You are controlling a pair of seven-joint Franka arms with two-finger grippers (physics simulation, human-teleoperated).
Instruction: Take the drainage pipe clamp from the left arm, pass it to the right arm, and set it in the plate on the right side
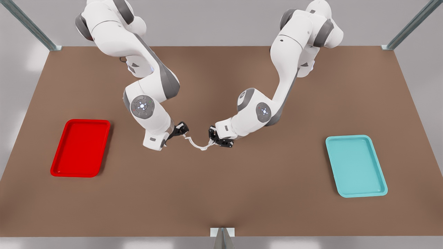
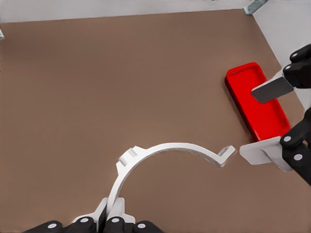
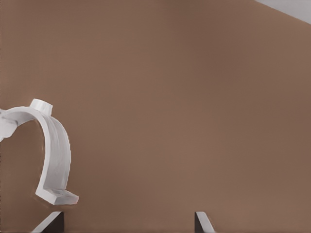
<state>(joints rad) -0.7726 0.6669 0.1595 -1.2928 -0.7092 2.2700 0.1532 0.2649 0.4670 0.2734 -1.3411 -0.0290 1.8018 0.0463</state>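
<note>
The small white plastic half-ring pipe clamp (image 1: 198, 143) is suspended above the middle of the brown table (image 1: 221, 193), between both arms. One end is pinched by the left gripper (image 2: 108, 218), seen at the front view's right. The right gripper (image 2: 272, 119) is positioned at the clamp's free tab, fingers (image 3: 48, 224) spread and not yet closed. The bright red rectangular plastic tray (image 1: 80, 147) lies well apart, as does the teal tray (image 1: 355, 166).

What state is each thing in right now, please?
drainage pipe clamp: held by one end, other end free.
left gripper: jaws shut on the clamp.
right gripper: jaws open at the clamp's free end.
red plate: empty.
teal tray: empty.
</note>
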